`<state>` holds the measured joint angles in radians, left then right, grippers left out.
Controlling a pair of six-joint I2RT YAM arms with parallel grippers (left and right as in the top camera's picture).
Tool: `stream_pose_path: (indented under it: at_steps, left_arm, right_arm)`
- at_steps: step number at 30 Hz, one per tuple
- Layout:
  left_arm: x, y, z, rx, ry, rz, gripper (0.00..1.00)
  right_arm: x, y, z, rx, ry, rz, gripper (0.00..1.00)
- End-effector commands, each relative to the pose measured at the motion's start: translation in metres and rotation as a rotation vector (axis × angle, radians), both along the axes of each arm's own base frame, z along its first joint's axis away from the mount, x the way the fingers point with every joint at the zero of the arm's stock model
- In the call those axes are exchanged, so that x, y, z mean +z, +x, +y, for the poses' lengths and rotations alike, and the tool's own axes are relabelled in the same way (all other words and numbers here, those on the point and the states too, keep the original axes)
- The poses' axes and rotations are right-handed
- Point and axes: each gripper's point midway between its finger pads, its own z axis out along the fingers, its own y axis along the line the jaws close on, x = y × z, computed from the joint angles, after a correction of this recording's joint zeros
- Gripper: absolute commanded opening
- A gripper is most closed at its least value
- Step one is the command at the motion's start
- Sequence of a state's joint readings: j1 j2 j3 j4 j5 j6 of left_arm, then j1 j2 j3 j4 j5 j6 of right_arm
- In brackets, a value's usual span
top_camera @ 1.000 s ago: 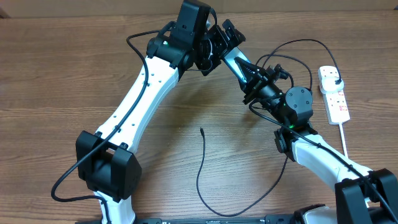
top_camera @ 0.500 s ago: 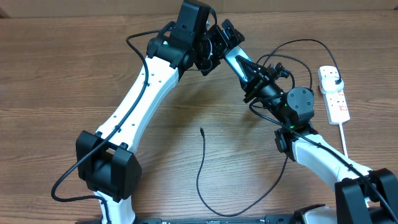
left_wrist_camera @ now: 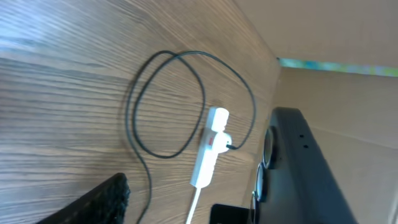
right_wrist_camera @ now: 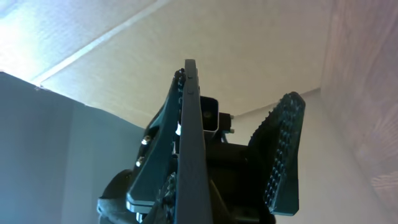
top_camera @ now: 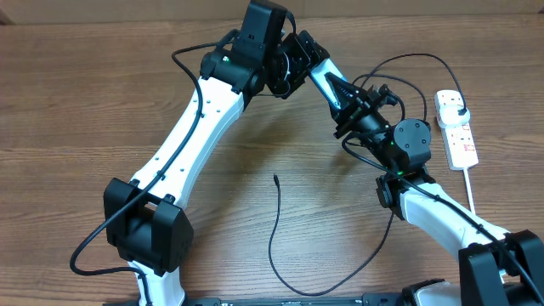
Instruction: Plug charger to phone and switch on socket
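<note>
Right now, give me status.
Right gripper shut; left gripper unclear. Phone aloft between them. Charger tip loose on table, plug in socket. Nothing blocking.

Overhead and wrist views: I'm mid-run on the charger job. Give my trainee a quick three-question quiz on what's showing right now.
1. True or false: the charger's connector tip is already in the phone.
2. Where is the charger's black plug? A) loose on the wood B) in the socket C) between the right fingers
3. Which wrist view shows the socket?
Key: 1 false, it lies free on the table; 2 B; 3 left wrist.
</note>
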<state>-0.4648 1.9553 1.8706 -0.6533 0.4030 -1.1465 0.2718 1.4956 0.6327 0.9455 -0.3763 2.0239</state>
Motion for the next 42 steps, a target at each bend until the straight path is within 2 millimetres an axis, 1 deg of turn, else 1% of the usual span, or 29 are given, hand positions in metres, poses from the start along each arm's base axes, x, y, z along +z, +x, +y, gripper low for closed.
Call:
stream_pose_path:
  at_steps: [1,3,5,9,12,14,15,16,19,20,21,28,29,31,32,34,37,42]
  left_arm:
    - [-0.002,0.001,-0.001,-0.004,0.022,-0.018,0.59]
    - [-0.002,0.001,-0.001,-0.005,0.022,-0.018,0.50]
    - [-0.002,0.001,-0.001,-0.005,0.021,-0.018,0.46]
    - [-0.002,0.000,-0.001,-0.007,0.020,-0.017,0.43]
    - [-0.002,0.000,-0.001,-0.007,0.020,-0.018,0.44]
    - [-0.002,0.001,-0.001,-0.007,0.020,-0.020,0.52]
    - [-0.001,0.001,-0.002,-0.009,0.020,-0.024,0.57]
    - [-0.001,0.001,-0.002,-0.008,0.020,-0.026,0.66]
    - [0.000,0.003,-0.002,-0.006,0.019,-0.032,0.89]
    - [0.000,0.003,-0.002,-0.005,0.019,-0.035,0.96]
    - [0.000,0.004,-0.001,0.000,0.022,-0.038,1.00]
    - [0.000,0.006,0.001,0.011,0.031,-0.044,0.99]
    - [0.000,0.006,0.001,0.011,0.030,-0.046,0.95]
    - [0.001,0.008,0.001,0.015,0.030,-0.053,0.79]
    - [0.002,0.008,0.001,0.016,0.030,-0.055,0.74]
    - [0.002,0.009,0.001,0.019,0.032,-0.057,0.72]
    - [0.001,0.010,0.002,0.025,0.036,-0.059,0.63]
    - [0.001,0.011,0.004,0.034,0.043,-0.063,0.58]
  right_arm:
    - [0.020,-0.011,0.015,0.112,0.104,0.034,0.04]
    - [0.020,-0.011,0.015,0.116,0.103,0.034,0.04]
    - [0.020,-0.011,0.015,0.118,0.103,0.034,0.04]
    - [0.020,-0.011,0.015,0.118,0.103,0.034,0.04]
    - [0.018,-0.011,0.016,0.118,0.101,0.043,0.04]
    - [0.012,-0.011,0.017,0.124,0.094,0.068,0.04]
    - [0.009,-0.011,0.017,0.125,0.091,0.080,0.04]
    - [0.006,-0.010,0.018,0.126,0.087,0.096,0.04]
    - [0.001,-0.010,0.018,0.129,0.081,0.118,0.04]
    - [0.000,-0.010,0.018,0.128,0.081,0.119,0.04]
    - [0.000,-0.010,0.018,0.128,0.081,0.119,0.04]
    - [0.000,-0.010,0.018,0.129,0.081,0.119,0.04]
    - [0.000,-0.011,0.019,0.132,0.081,0.119,0.04]
    - [0.000,-0.012,0.020,0.142,0.079,0.120,0.04]
    - [0.000,-0.012,0.020,0.144,0.079,0.120,0.04]
    - [0.000,-0.012,0.020,0.145,0.078,0.120,0.04]
    - [0.000,-0.013,0.020,0.147,0.078,0.120,0.04]
    - [0.000,-0.014,0.021,0.154,0.077,0.120,0.04]
